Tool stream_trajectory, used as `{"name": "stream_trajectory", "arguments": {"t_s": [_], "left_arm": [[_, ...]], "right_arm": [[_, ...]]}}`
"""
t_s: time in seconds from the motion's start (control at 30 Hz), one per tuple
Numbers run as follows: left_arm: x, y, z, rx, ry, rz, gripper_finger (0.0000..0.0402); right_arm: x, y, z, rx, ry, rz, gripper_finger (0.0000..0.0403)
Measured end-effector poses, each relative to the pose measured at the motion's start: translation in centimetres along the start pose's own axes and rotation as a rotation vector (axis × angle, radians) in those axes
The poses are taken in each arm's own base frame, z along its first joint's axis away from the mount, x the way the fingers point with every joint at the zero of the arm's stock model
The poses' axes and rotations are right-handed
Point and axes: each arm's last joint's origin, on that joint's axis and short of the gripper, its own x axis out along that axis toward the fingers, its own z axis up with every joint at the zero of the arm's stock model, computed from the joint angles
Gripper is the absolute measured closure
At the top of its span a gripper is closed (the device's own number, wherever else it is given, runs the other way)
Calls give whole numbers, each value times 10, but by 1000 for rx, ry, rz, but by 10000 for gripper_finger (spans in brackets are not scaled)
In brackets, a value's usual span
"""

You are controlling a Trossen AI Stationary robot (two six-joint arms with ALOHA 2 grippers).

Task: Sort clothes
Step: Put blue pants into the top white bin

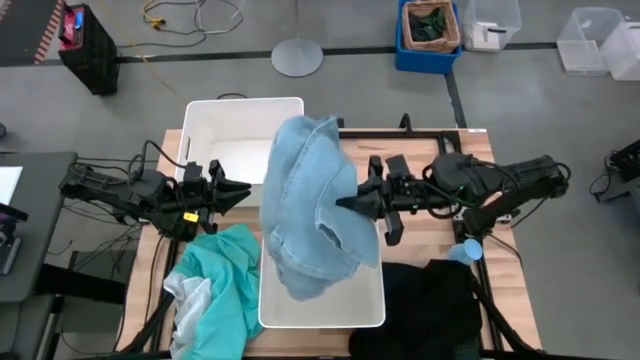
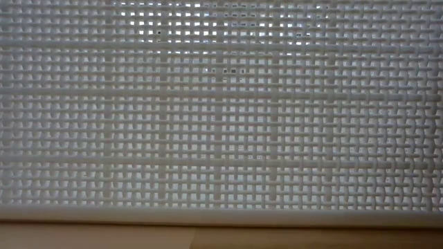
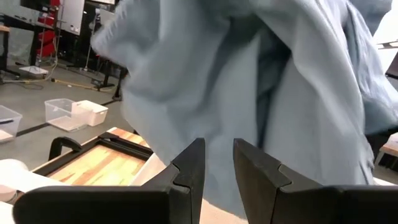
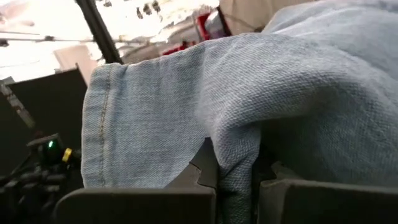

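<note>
A dusty light-blue denim garment (image 1: 310,200) hangs in the air over the two white bins, held up by my right gripper (image 1: 348,203), which is shut on it. My left gripper (image 1: 247,189) is open and stands just left of the garment, pointing at it. In the left wrist view the cloth (image 3: 249,87) hangs right in front of the open fingers (image 3: 217,168). A teal garment with a pale part (image 1: 218,292) lies on the table's near left. A black garment (image 1: 420,305) lies on the near right. My right gripper pinches a bunched fold of the denim (image 4: 239,158) between its two fingers, several layers thick. It comes level from the table's right side. The garment is lifted, draped over the fingers, and hangs slack below them. A hemmed edge (image 4: 102,124) hangs beyond the fingers.
One white bin (image 1: 215,130) stands at the far middle and another (image 1: 370,300) at the near middle, under the hanging garment. A mesh bin wall (image 2: 221,124) fills the low view. A small light-blue bottle (image 1: 466,250) stands by the right arm.
</note>
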Motion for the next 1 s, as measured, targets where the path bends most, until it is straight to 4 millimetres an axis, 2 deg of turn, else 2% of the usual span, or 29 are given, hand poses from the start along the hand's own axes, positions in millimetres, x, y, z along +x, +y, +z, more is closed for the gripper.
{"name": "stream_trajectory", "arguments": {"t_s": [0.5,1.0], "left_arm": [[0,0,0,24,2,1,321],[0,0,0,24,2,1,321]], "right_arm": [[-5,23,-7,13,22,80,367],[-5,23,-8,20,25,75,367]]}}
